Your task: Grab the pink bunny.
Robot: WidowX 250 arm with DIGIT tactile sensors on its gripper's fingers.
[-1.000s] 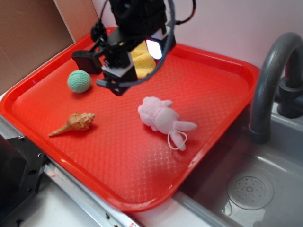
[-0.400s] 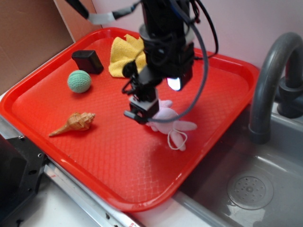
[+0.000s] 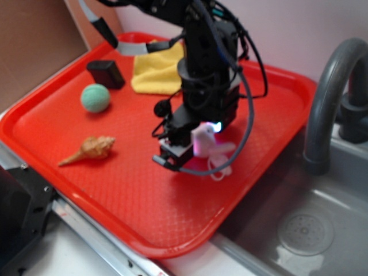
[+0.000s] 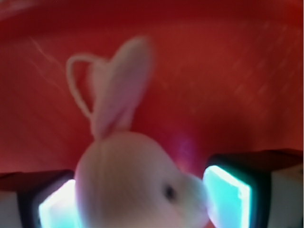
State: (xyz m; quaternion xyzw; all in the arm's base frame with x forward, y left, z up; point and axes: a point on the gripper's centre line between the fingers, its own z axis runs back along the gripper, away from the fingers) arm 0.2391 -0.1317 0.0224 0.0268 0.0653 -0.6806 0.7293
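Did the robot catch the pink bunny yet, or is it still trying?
Almost. Done: the gripper is down on the red tray, with the pink bunny sitting between its two fingers. In hand: nothing yet; in the wrist view a gap shows beside the bunny's nose, so the gripper looks open. Left: squeeze shut and lift the bunny off the tray.

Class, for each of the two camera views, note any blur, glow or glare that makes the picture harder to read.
Wrist view: soft and blurred throughout; the pink bunny fills the foreground, and the fingers either side glow cyan. Exterior view: sharper, with slight blur on the arm; a bright light under the gripper washes the bunny's top, and the red tray shows mild sheen.
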